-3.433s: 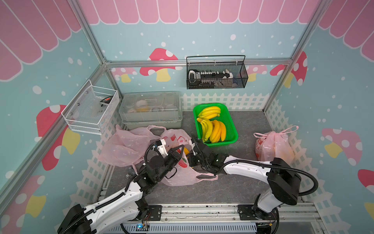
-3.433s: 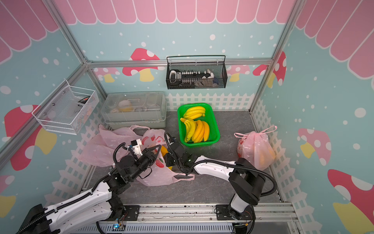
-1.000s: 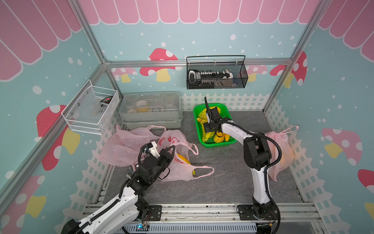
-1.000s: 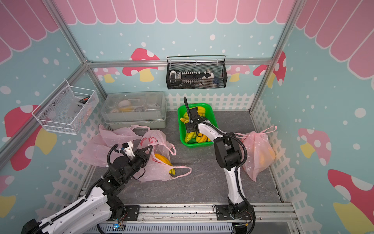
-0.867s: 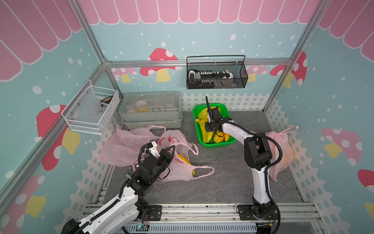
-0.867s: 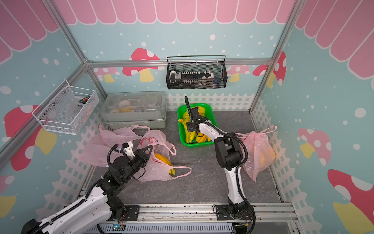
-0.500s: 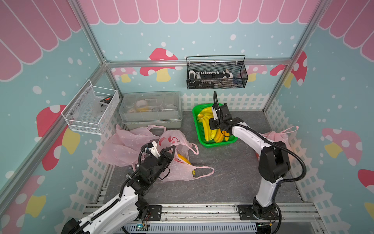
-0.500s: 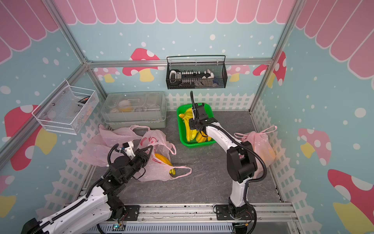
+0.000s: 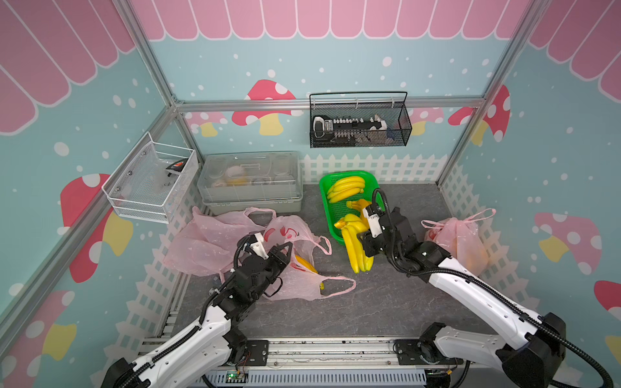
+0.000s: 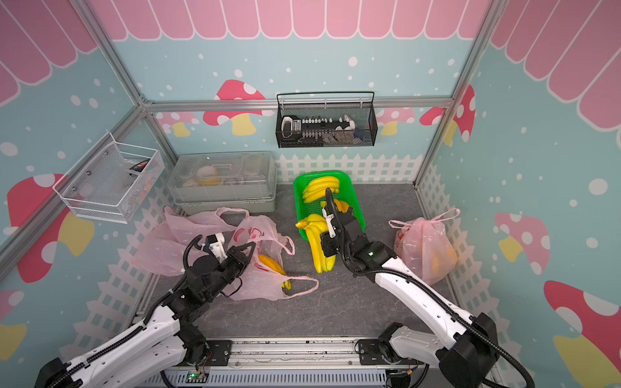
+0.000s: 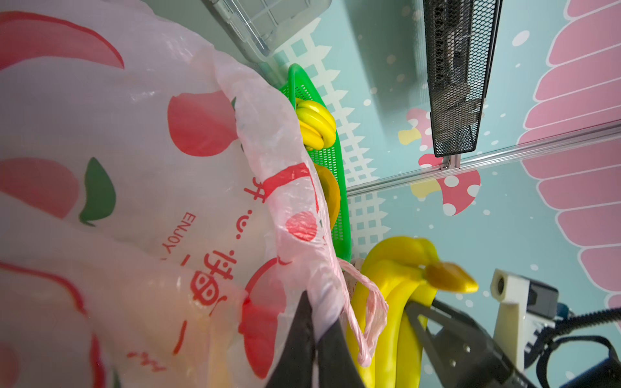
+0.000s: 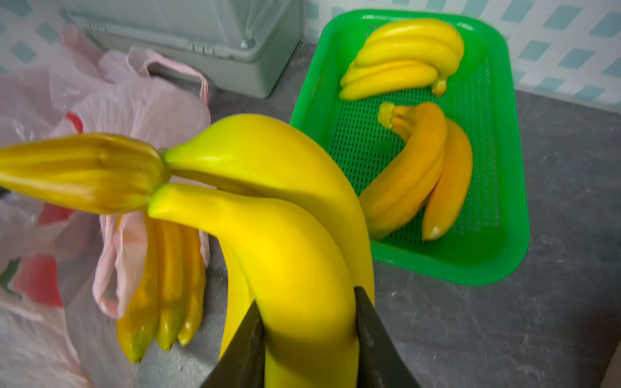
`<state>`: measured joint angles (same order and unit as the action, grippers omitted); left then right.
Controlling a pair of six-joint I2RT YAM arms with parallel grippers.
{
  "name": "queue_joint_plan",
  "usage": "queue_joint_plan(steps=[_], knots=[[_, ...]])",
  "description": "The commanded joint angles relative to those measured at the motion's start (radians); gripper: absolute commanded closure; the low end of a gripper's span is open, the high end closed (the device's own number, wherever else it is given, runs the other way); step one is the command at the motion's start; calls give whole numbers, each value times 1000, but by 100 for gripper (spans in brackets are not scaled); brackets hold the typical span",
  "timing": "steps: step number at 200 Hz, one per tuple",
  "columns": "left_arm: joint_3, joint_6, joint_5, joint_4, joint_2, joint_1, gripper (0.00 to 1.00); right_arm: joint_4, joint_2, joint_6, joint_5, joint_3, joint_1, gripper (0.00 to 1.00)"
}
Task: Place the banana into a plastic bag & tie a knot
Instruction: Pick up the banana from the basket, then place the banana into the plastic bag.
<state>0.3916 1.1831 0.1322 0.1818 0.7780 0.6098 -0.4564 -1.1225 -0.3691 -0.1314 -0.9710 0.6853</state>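
Teal walls (image 9: pixel 302 67) with red mushrooms and pink scallops surround a grey stone-patterned counter (image 9: pixel 369 309) edged by a white picket fence (image 9: pixel 386 167), with a black mesh basket (image 9: pixel 359 134) and a white wire basket (image 9: pixel 148 188) hanging on them.

- Bright yellow plastic banana bunch (image 9: pixel 353 250): hangs stem end up, tips down, clamped between the right gripper's (image 12: pixel 305 322) jaws, between the green mesh basket (image 9: pixel 326 208) and the bag.
- Translucent pink plastic bag with red print (image 9: pixel 295 285): lies crumpled on the grey tabletop (image 9: pixel 369 302), mouth open, another yellow bunch (image 10: pixel 272 263) inside; the left gripper (image 11: pixel 314 349) pinches its rim.
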Motion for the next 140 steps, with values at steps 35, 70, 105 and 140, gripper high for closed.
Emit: queue_joint_plan(steps=[35,70,105,140], knots=[[38,-29,-10,-36,-4,-6,100,-105,116,-162,-100,198,153,77],[47,-40,-29,-45,-5,-5,100,-60,74,-189,-85,214,191,77],[69,-72,-63,-72,-8,5,100,21,-64,-201,-45,138,240,77],[90,-104,-61,-111,-25,32,100,87,-187,-223,-22,50,279,77]])
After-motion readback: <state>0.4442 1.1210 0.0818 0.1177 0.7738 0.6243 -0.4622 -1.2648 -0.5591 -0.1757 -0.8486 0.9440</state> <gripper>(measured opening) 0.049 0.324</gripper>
